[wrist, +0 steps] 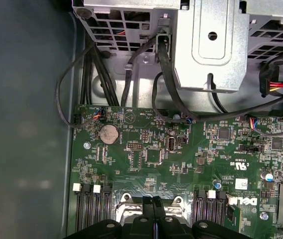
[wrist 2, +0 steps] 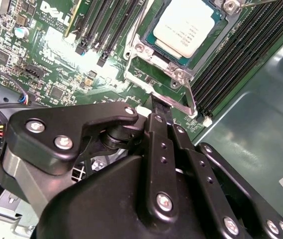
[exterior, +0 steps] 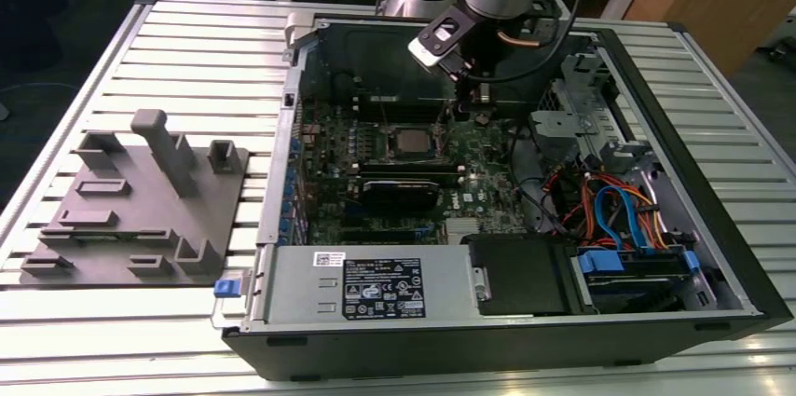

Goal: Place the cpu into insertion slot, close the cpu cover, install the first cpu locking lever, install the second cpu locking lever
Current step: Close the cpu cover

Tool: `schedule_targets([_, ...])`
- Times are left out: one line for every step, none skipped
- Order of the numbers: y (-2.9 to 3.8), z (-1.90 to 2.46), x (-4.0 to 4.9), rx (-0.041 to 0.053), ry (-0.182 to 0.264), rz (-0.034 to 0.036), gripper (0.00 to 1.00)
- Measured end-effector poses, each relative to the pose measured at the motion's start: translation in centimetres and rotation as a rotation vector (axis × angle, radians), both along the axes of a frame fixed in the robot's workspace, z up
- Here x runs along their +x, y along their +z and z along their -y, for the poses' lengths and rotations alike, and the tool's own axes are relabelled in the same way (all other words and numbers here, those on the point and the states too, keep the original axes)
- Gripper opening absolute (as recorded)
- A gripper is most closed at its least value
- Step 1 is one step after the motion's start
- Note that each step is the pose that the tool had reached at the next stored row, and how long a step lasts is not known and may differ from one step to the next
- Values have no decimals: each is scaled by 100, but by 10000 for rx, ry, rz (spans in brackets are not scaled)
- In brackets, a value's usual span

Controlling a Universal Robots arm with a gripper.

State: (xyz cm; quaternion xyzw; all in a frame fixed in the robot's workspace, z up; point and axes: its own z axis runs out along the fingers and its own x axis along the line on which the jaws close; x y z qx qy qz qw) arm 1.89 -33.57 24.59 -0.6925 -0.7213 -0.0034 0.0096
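Exterior view: open black tower computer case (exterior: 498,345) lying on its side on a slatted silvery metal counter (exterior: 186,33), green circuit board (exterior: 483,172) exposed inside. Small flat square cpu with silvery-grey metal top (exterior: 408,142) seated in the square dark insertion slot with silvery rim (exterior: 383,135), near the board's middle. Second wrist view: thin silvery cpu cover frame (wrist 2: 148,55) standing open beside the chip, chip top uncovered. Long narrow black memory slots (wrist 2: 231,55) just beside the socket. Black gripper (exterior: 469,113) (wrist 2: 157,102) (wrist: 153,200) reaching down from the grey arm, just beside the slot on the exterior view's right. Jaws pressed together, only a thin seam between them in both wrist views. Tips right at a silvery metal strip along the cover's edge; touching it or just above, cannot tell which; nothing is nipped between them. Grey moulded fixture block (exterior: 137,210) resting on the counter, well apart from the case on the exterior view's left.
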Motion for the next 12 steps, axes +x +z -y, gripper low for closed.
schedule_targets([0, 0, -1, 0, 1, 0, 10])
schedule_targets([0, 0, -1, 0, 2, 0, 10])
schedule_targets([0, 0, -2, 0, 1, 0, 10])
schedule_targets([0, 0, -5, 0, 0, 0, 10])
schedule_targets([0, 0, -7, 0, -1, 0, 10])
schedule_targets([0, 0, -10, 0, 0, 0, 10])
schedule_targets([-1, 0, -14, 0, 1, 0, 10])
schedule_targets([-1, 0, -19, 0, 1, 0, 10])
schedule_targets([-1, 0, -25, 1, 1, 1, 10])
schedule_targets([-1, 0, -30, 1, 1, 1, 10])
schedule_targets([-1, 0, -36, 0, 1, 0, 10])
schedule_targets([-2, 0, -48, 0, 0, 1, 10])
